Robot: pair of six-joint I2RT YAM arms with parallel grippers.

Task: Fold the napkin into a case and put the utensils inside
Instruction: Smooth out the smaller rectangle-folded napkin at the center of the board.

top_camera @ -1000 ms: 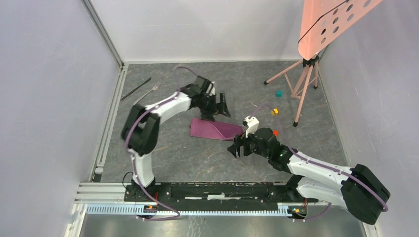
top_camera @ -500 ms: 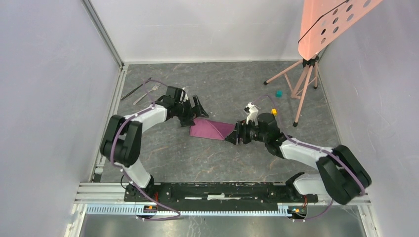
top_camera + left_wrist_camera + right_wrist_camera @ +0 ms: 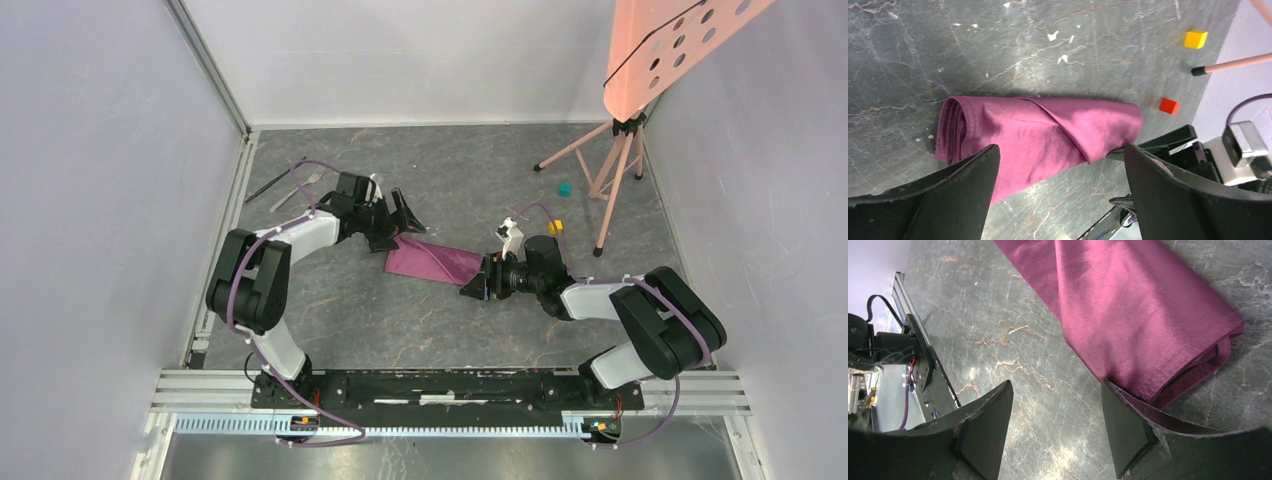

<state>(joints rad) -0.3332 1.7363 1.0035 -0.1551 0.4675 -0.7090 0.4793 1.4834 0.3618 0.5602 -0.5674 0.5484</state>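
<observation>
**A:** Looking out from my right end effector (image 3: 478, 288): fingers apart, nothing clamped, one finger just beside the right end of the folded napkin (image 3: 432, 262).

**B:** And your left?

**A:** Left end effector (image 3: 400, 225) is spread wide at the napkin's opposite end, so its long axis runs between them on the worktop (image 3: 350, 310). The fork (image 3: 308, 179) and knife (image 3: 264, 187) lie far left, nearer my left side.
</observation>
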